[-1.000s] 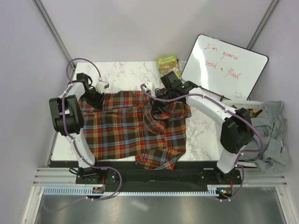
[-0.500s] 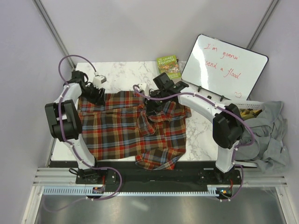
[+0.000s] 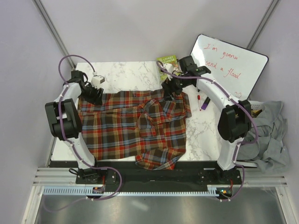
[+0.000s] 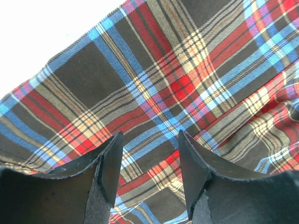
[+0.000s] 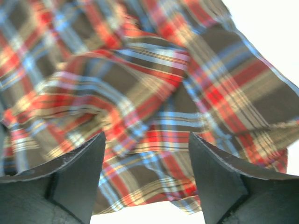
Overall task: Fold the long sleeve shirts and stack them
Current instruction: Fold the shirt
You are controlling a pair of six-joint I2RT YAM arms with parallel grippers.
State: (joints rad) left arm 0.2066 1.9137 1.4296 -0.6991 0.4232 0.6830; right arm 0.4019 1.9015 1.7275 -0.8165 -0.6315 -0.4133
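The plaid shirt (image 3: 135,128) lies spread on the marble table (image 3: 126,72), its right half rumpled and doubled over itself; treat it as soft, light flannel that sags and drags, so pinch it at a hem, cuff or collar edge rather than mid-panel. Your left gripper (image 4: 150,140) hangs over the shirt's far left corner, jaws apart with nothing between them; the right gripper (image 5: 147,140) stands wide open above the bunched far right edge, holding nothing. You cannot trace the sleeves under those folds; the grey cloth (image 3: 271,133) at the right is partly cut off, so you cannot tell whether it is another shirt.
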